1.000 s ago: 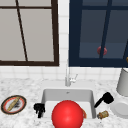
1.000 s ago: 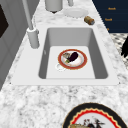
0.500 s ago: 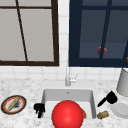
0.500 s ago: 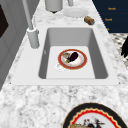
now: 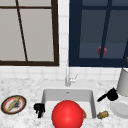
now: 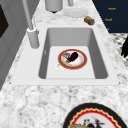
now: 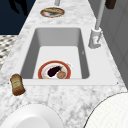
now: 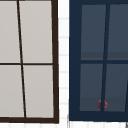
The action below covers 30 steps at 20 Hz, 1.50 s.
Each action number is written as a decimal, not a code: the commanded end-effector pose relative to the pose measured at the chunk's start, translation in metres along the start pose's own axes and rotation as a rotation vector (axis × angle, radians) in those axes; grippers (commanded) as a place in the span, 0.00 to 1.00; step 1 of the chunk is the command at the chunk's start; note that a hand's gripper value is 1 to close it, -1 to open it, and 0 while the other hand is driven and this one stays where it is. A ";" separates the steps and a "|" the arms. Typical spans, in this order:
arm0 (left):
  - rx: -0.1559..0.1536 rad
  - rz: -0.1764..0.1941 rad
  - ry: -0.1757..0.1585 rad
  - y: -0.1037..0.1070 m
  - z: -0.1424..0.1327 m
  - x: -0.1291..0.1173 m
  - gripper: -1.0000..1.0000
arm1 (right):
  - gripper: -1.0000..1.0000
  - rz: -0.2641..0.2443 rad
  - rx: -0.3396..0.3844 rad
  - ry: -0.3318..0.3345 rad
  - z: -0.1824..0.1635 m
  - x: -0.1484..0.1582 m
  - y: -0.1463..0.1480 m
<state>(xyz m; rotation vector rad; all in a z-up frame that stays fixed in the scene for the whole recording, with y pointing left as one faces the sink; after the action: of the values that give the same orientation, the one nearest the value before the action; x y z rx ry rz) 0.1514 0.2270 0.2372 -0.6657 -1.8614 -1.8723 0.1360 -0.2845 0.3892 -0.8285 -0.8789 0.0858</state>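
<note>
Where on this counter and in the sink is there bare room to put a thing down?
Free: the sink floor behind the red-rimmed plate, toward the far wall, and the counter between the patterned plate and the left hand. Crowded: the right side, where the right hand, the white plate, the small bottle and the grey pot stand close together.

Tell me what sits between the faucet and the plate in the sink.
Nothing: in the left side view, bare sink rim and wall separate the faucet from the plate.

faucet, white plate, brown bottle, canister
</note>
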 end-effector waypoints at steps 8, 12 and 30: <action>0.000 0.000 0.000 0.000 0.000 0.000 0.50 | 0.00 -0.179 -0.001 0.079 0.011 0.022 -0.027; 0.000 0.000 0.000 0.000 0.000 0.000 0.50 | 0.00 -0.196 0.010 0.092 0.015 0.029 -0.043; 0.000 0.000 0.000 0.000 0.000 0.000 0.50 | 0.00 -0.258 0.114 0.059 0.066 0.007 -0.118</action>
<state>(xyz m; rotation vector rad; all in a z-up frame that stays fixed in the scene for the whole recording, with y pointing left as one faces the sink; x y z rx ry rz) 0.1514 0.2270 0.2372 -0.6657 -1.8614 -1.8723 0.0871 -0.3225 0.4967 -0.6631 -0.8855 -0.0688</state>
